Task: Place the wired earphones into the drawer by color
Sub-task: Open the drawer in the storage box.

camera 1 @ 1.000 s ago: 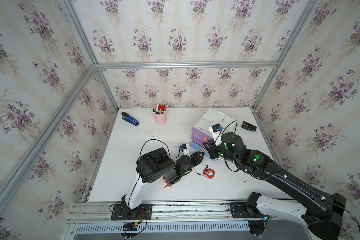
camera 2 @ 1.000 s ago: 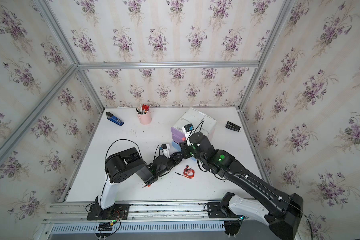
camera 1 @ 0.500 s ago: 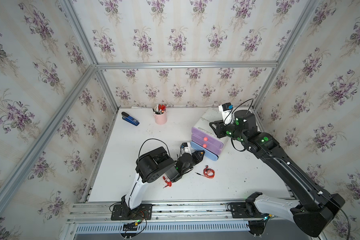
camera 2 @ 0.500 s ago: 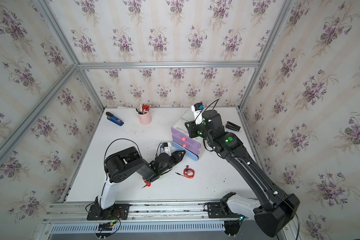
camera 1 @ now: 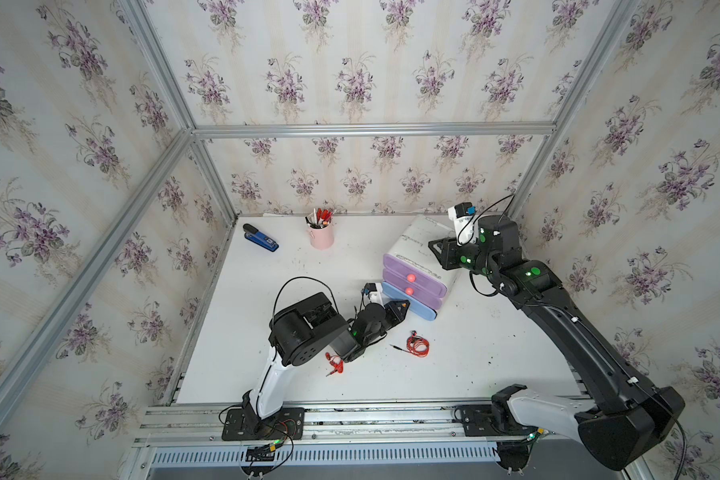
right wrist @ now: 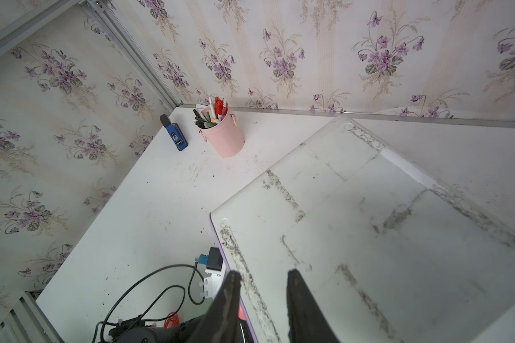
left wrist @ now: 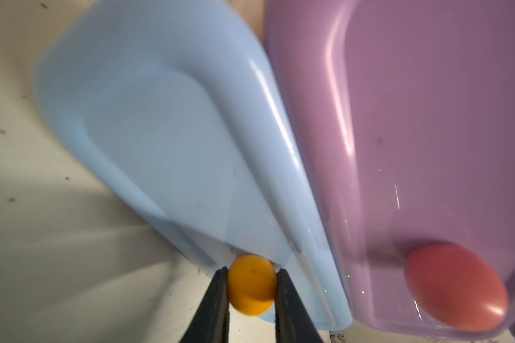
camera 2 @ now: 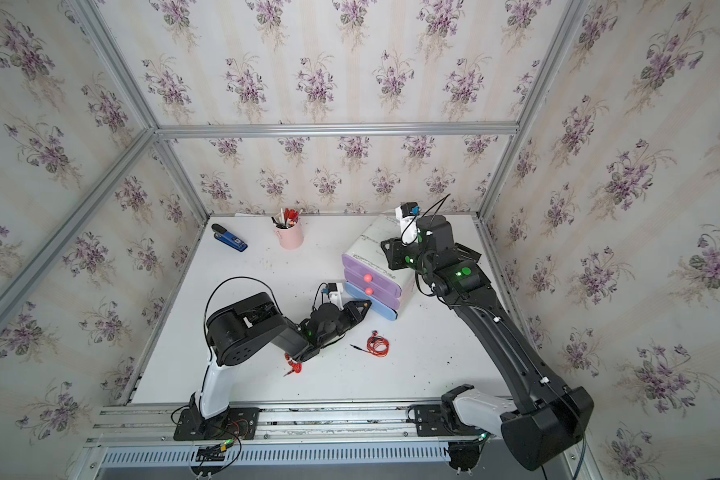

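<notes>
1. Red cords marked the only earphones seen in both top views. One red earphone bundle (camera 1: 417, 345) lay on the white table (camera 1: 474, 370) just in front of the drawer unit (camera 1: 422, 272), loose and outside every drawer. A second red earphone bundle (camera 1: 335, 366) lay farther out from the unit, partly under the left arm. The left gripper (camera 1: 400, 307) met the front of the unit's lowest blue drawer (camera 1: 412, 306), and the right gripper (camera 2: 389, 249) hung above the unit's white top. A pink pen cup (camera 1: 321, 237) and a blue stapler (camera 1: 260, 242) stood to the left of the unit, toward the back of the table.
2. In the left wrist view, the left gripper (left wrist: 252, 271) pinched the orange knob (left wrist: 252, 289) of the blue drawer (left wrist: 167, 133), with one finger against each side of it. A purple drawer (left wrist: 428, 133) with a reddish knob (left wrist: 455, 288) sat directly beside the blue one.
3. In the right wrist view, the right gripper (right wrist: 263, 274) had its fingers spread with nothing between them, over the front edge of the unit's scuffed top (right wrist: 369, 222). Whether they touched it I could not tell. A bit of red cord (right wrist: 173, 320) showed beyond the unit's front.
</notes>
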Controlling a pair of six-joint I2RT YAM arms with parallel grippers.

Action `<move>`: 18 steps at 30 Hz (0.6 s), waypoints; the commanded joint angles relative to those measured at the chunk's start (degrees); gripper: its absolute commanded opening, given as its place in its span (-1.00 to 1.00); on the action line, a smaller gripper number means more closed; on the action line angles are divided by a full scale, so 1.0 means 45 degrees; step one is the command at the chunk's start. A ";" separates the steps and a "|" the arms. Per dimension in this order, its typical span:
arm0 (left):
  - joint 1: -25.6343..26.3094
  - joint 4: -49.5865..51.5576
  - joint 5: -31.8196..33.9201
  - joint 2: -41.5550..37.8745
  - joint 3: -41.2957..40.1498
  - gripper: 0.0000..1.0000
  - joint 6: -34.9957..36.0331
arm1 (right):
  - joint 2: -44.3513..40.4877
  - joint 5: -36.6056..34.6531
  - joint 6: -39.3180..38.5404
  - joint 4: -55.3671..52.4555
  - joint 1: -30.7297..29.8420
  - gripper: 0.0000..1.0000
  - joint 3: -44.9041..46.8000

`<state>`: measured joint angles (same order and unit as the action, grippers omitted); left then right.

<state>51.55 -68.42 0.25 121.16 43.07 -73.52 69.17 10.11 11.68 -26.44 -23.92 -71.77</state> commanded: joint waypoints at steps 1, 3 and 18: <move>-0.0031 0.0356 0.0086 -0.0148 -0.0073 -0.67 0.0203 | 0.0015 0.0096 -0.0037 0.0093 0.0079 -0.38 -0.0042; -0.0018 0.0405 0.0100 -0.0223 -0.0183 -0.70 0.0193 | 0.0040 0.0045 -0.0040 0.0069 0.0131 -0.39 -0.0057; 0.0029 0.0304 0.0286 -0.1123 -0.1604 -0.72 0.0068 | 0.1900 0.1679 0.1112 0.0577 0.2402 -0.38 -0.0041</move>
<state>51.77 -68.34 -0.05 116.75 36.88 -73.54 76.79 15.29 15.27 -25.54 -13.43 -72.16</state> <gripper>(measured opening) 0.252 0.311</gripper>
